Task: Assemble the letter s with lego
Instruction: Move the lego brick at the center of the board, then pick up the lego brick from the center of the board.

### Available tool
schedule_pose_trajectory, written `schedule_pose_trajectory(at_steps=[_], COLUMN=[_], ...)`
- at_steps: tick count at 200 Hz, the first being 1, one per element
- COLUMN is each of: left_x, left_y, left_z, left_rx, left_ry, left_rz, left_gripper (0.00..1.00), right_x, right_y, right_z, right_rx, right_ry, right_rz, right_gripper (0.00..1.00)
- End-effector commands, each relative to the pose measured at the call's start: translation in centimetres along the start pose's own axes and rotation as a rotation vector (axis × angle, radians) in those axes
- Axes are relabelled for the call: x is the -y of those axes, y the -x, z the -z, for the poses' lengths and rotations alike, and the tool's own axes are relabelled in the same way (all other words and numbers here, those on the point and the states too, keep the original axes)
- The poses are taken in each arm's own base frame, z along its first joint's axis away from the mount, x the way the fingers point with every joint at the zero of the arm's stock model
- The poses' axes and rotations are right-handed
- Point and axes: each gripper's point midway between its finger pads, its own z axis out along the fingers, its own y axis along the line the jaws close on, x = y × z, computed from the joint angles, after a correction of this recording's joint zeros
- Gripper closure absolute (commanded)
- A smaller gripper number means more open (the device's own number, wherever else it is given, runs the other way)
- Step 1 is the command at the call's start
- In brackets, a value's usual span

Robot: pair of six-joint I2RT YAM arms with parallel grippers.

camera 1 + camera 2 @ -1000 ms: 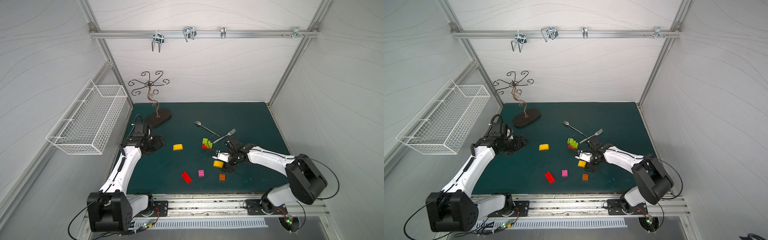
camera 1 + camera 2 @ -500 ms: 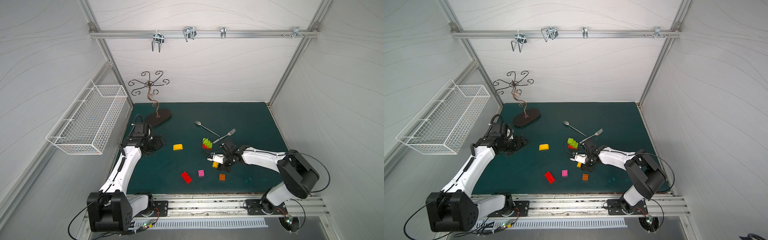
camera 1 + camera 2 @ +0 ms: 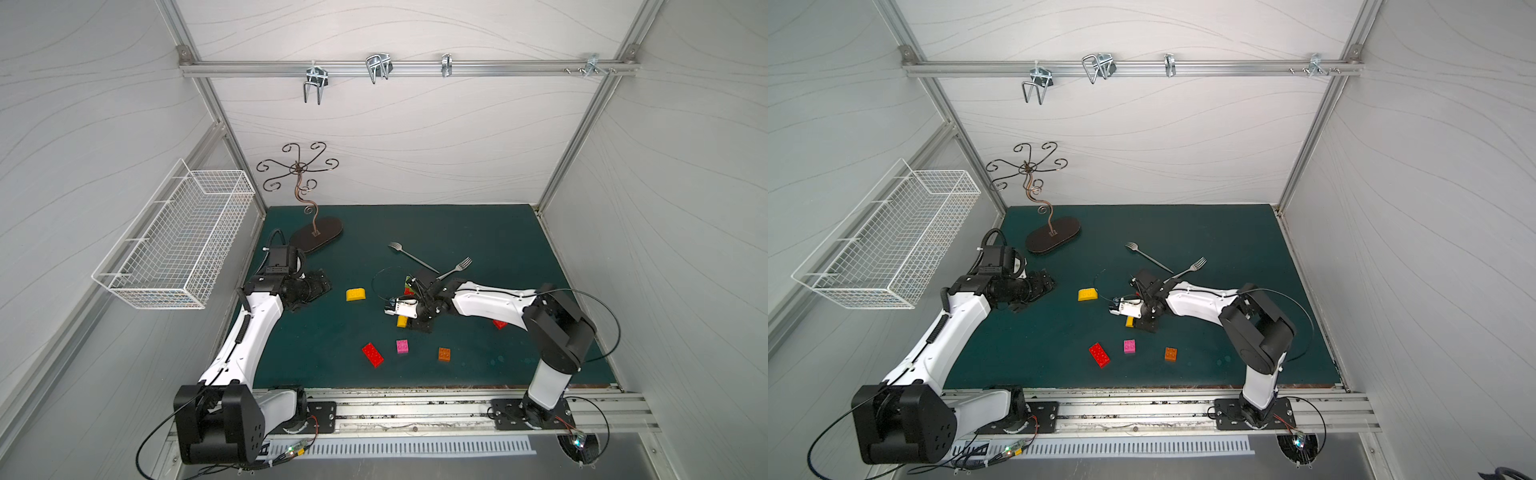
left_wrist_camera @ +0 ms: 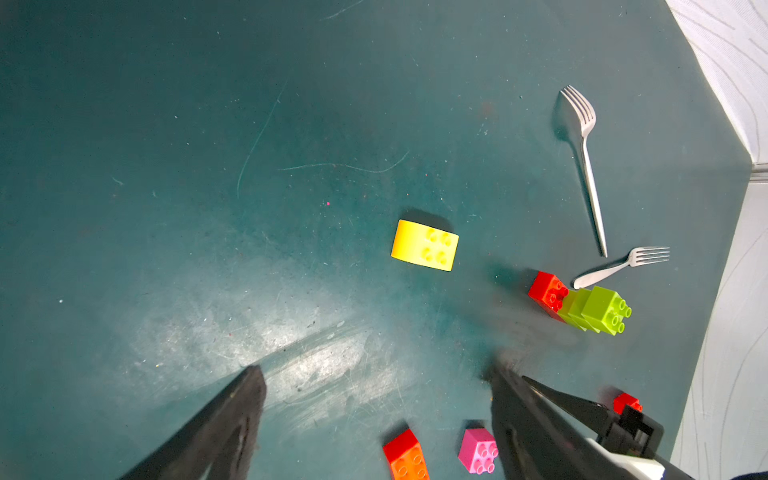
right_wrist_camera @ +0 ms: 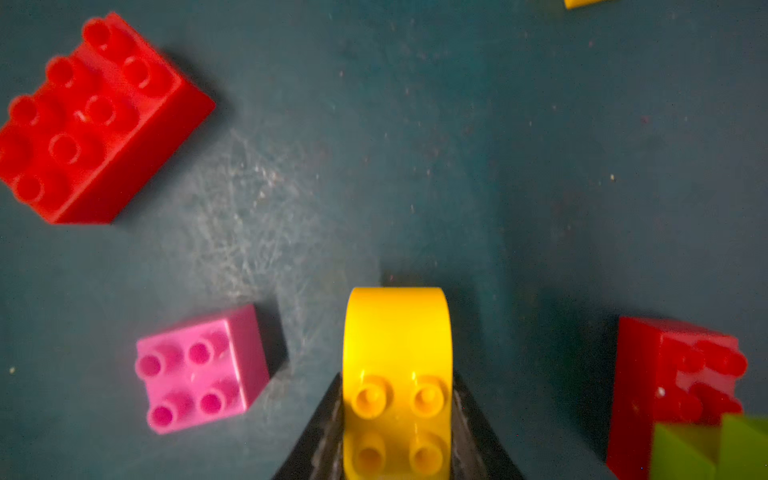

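Clamping yellow brick (image 5: pixel 397 328), right pincer (image 5: pixel 397 432) low

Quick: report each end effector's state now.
Left end effector: open, holding nothing.
Right end effector: closed on a yellow brick.

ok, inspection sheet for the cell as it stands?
Surface: green mat, scuffed.
Job's things: yellow rounded brick gripped; second yellow brick, long red brick, pink brick, orange brick, small red brick loose; red-and-lime stack assembled.
Clutter: fork, second fork, jewellery stand.
Grippers: right gripper, jaws shut on yellow rounded brick; left gripper, jaws open, empty.
Cables: black cable loops off right wrist.
Surroundings: wire basket on side wall; hook rail overhead.
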Motion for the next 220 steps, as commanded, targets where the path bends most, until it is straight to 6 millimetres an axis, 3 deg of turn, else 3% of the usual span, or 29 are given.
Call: schedule_pose_trajectory(at_steps=[1, 44, 77, 98, 136, 159, 187, 220], left_x=[0.2, 0.3, 0.2, 0.2, 0.2, 0.2, 0.1, -0.1], left_y=[0.9, 1.0, 1.0, 1.0, 0.9, 1.0, 1.0, 1.0], left_z=[0.6, 0.7, 0.8, 0.8, 0.7, 0.7, 0.6, 0.5], left_rx=[0.042, 0.047, 0.05, 0.051, 0.046, 0.048, 0.048, 0.046], left_ry=[-0.006, -0.008, -0.006, -0.006, -0.004, -0.005, 0.0, 0.01], left_rz=[-0.007, -0.008, -0.009, -0.01, -0.01, -0.01, -0.009, -0.007], left_gripper=[0.12, 0.12, 0.12, 0.12, 0.11, 0.11, 0.12, 0.12], right_x=[-1.3, -1.2, -1.2, -0.9, -0.9, -2.0, -2.3, -1.7], right_y=[0.1, 0.9, 0.8, 1.4, 2.3, 1.7, 0.2, 0.1], right_z=[-1.1, -2.1, -2.4, -1.4, 2.6, 4.7, 4.2, 3.2], right_rx=[-0.032, -0.039, -0.04, 0.021, 0.228, 0.364, 0.387, 0.458], right_ry=[0.066, 0.098, 0.093, 0.048, -0.039, -0.053, -0.052, -0.076], right_rz=[-0.033, -0.042, -0.049, -0.029, -0.012, -0.021, -0.045, -0.065], right_gripper=[0.65, 0.62, 0.51, 0.43, 0.42, 0.41, 0.4, 0.4])
